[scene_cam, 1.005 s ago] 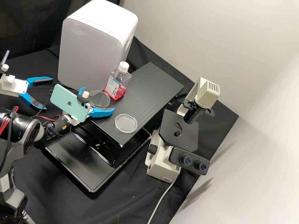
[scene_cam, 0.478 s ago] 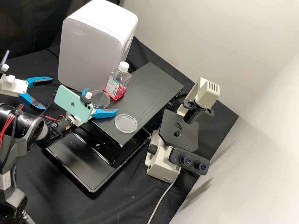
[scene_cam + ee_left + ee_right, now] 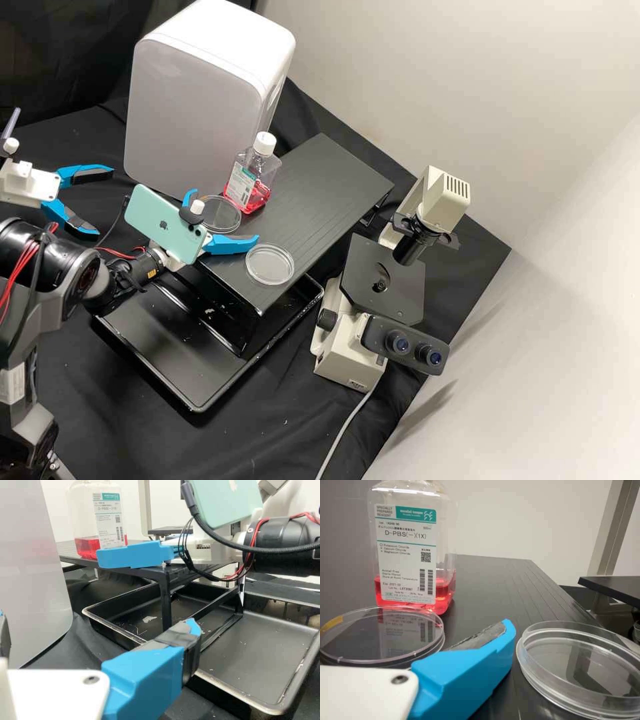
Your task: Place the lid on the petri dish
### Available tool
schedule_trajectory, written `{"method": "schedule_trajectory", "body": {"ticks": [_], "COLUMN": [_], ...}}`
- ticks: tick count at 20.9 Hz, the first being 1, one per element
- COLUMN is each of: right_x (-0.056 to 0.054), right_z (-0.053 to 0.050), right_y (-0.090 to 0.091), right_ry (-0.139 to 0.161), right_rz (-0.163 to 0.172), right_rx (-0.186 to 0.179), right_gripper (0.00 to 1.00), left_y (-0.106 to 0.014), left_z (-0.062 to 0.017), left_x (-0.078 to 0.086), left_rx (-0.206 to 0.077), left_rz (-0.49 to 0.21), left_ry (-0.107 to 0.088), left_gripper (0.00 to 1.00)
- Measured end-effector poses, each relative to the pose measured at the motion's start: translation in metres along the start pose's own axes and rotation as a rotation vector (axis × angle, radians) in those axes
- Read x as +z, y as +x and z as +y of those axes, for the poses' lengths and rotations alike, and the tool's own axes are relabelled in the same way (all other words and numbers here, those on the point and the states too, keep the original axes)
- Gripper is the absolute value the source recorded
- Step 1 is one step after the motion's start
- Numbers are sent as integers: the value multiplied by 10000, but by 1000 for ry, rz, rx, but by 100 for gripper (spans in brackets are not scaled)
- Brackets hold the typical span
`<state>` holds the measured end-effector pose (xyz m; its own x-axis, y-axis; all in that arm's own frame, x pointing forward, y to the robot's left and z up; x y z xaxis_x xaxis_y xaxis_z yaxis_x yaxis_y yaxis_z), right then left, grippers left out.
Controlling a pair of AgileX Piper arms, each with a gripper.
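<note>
Right gripper [image 3: 223, 220] spread about the flat round clear lid [image 3: 215, 208], shallow transparent petri dish [image 3: 269, 264] just beside

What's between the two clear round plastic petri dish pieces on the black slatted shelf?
One blue finger of the open right gripper lies there, above the black slatted shelf; the right wrist view and the high view both show it.

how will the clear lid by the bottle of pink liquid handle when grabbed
Probably light and stiff: the lid is a thin, shallow clear disc. Likely slippery, since its low glossy rim gives the right gripper little to bite. It lies flat on the black platform, so a push should slide it, not tip it.
</note>
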<state>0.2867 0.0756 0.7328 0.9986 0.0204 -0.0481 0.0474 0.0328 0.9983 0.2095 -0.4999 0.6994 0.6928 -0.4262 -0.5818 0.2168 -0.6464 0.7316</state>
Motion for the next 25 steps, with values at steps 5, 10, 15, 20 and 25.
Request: {"method": "schedule_trajectory", "body": {"ticks": [5,10,15,20,25], "right_x": [11,14,16,15,22], "right_z": [-14,-11,-6,-6,-4], "right_y": [4,5,11,11,12], "right_ry": [2,25,24,23,32], "right_rz": [-4,-5,5,6,2], "right_rx": [-4,-3,-8,-9,-10], "right_gripper": [100,0,0,0,0], "left_y": [0,0,0,0,3], "left_z": [0,0,0,0,-11], "left_x": [0,0,0,0,-3], "left_rx": [0,0,0,0,-4], "left_rz": [0,0,0,0,1], "left_ry": [0,0,0,0,-2], "left_gripper": [100,100,100,100,100]}}
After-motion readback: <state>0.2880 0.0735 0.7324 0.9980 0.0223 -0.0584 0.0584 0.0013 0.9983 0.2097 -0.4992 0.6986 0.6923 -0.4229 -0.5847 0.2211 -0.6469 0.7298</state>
